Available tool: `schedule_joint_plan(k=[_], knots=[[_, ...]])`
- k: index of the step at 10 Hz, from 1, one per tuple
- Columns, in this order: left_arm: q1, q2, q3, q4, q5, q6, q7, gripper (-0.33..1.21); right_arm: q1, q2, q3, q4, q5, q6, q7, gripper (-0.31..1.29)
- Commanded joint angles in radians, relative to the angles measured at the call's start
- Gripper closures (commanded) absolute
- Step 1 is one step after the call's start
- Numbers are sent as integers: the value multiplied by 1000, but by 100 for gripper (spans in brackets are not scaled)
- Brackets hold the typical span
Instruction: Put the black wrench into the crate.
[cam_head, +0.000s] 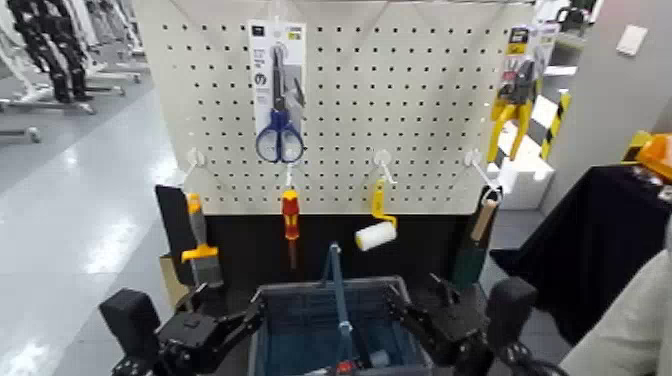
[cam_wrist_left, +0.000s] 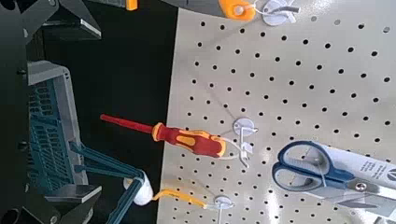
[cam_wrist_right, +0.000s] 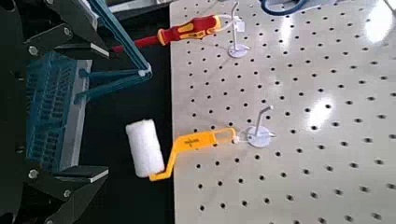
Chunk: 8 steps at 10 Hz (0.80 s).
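Note:
The dark blue-grey crate with a blue hoop handle stands low in the middle of the head view, below the pegboard. On its floor lies a small grey piece; whether it belongs to the black wrench I cannot tell, and no wrench shows plainly elsewhere. My right gripper hovers at the crate's right rim, open, with nothing between its fingers. My left gripper sits by the crate's left rim, also open and empty. Both wrist views look past spread fingers at the crate's lattice wall.
The white pegboard rises behind the crate. On it hang blue-handled scissors, a red-and-yellow screwdriver, a yellow-framed paint roller, a scraper and yellow pliers. A dark-draped table stands at the right.

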<state>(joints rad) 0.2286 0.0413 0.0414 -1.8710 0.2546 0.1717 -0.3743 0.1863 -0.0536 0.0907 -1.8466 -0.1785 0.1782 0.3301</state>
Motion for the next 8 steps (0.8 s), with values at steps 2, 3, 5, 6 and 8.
schedule_joint_plan(k=[2,3,5,6,8], knots=[[11,-3,3,15,-1,-8,0,14,160,-8,4,-34,11,-184,-141,37],[17,-6,5,26,-6,-26,0,14,188,-15,6,-43,19,-221,-175,37],[44,-9,8,75,-32,-127,-2,14,254,-20,-2,-60,42,-299,-210,37],[71,-11,6,101,-38,-182,-3,14,295,-20,-2,-76,54,-338,-235,37],[130,-29,20,99,-41,-210,0,14,394,-20,11,-122,88,-356,-347,38]])
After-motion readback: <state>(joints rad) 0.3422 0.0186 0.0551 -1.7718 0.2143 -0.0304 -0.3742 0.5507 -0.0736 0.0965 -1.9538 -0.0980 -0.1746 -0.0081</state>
